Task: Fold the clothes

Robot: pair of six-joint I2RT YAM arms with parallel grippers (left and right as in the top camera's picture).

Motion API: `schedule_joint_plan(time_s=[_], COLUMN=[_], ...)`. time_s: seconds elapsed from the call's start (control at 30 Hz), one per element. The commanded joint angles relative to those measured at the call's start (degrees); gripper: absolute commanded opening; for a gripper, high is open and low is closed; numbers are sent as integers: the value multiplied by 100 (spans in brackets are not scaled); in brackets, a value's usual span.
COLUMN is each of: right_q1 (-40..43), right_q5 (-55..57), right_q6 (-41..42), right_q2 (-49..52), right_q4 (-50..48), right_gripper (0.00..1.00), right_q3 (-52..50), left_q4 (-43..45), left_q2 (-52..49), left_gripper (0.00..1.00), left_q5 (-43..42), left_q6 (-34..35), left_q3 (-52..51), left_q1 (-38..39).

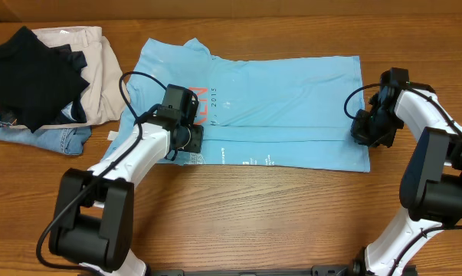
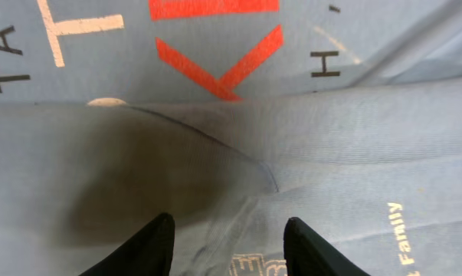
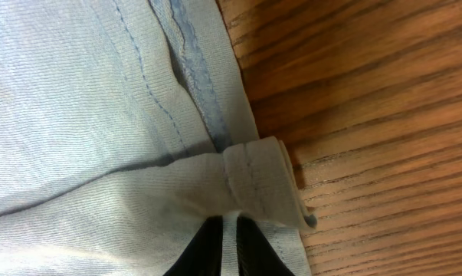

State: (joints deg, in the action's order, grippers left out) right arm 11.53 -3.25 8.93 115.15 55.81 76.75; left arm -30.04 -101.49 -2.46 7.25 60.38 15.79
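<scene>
The clothes, a light sky-blue T-shirt (image 1: 292, 84) with orange-red lettering, lie spread across the table, the near long edge folded up into a strip. My left gripper (image 1: 186, 139) hovers low over the shirt's left part by the print. In the left wrist view its gripper (image 2: 229, 230) is open, the fingertips (image 2: 158, 238) apart above a creased patch of cloth (image 2: 330, 138). My right gripper (image 1: 366, 130) is at the shirt's right edge. In the right wrist view that gripper (image 3: 229, 234) is shut on a thin layer of the hem (image 3: 253, 180), which is bunched and folded over.
A pile at the back left holds a black garment (image 1: 27, 57), beige trousers (image 1: 100, 69) and blue denim (image 1: 39, 136). Bare wooden table (image 1: 253, 215) runs along the front, and wood (image 3: 368, 115) shows right of the hem.
</scene>
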Motion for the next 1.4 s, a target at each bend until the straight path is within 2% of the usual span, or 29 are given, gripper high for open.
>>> schedule_joint_plan(time_s=[0.0, 0.23, 0.3, 0.33, 0.6, 0.9, 1.17, 1.37], right_q1=[-28, -28, -28, -26, -28, -26, -26, -28], right_q5=[-74, -74, -74, -74, -74, -74, -85, -208], right_q6=[-42, -42, -42, -42, -42, -42, -15, -17], right_q2=[168, 168, 168, 168, 168, 168, 166, 164], right_q4=[-39, -42, -42, -42, -42, -42, -90, -120], right_gripper=[11, 11, 11, 11, 11, 12, 18, 20], right_q3=[2, 2, 2, 2, 2, 2, 17, 245], left_q4=[7, 55, 94, 127, 223, 254, 634, 730], left_q2=[-317, -409, -409, -409, -409, -407, -409, -409], left_gripper=[47, 42, 34, 27, 4, 4, 4, 4], left_q5=[264, 269, 271, 269, 291, 400, 518, 1056], left_q6=[-173, -173, -173, -170, -146, -4, 101, 601], left_q3=[85, 87, 87, 87, 151, 522, 608, 608], left_q1=[37, 37, 37, 37, 37, 33, 31, 26])
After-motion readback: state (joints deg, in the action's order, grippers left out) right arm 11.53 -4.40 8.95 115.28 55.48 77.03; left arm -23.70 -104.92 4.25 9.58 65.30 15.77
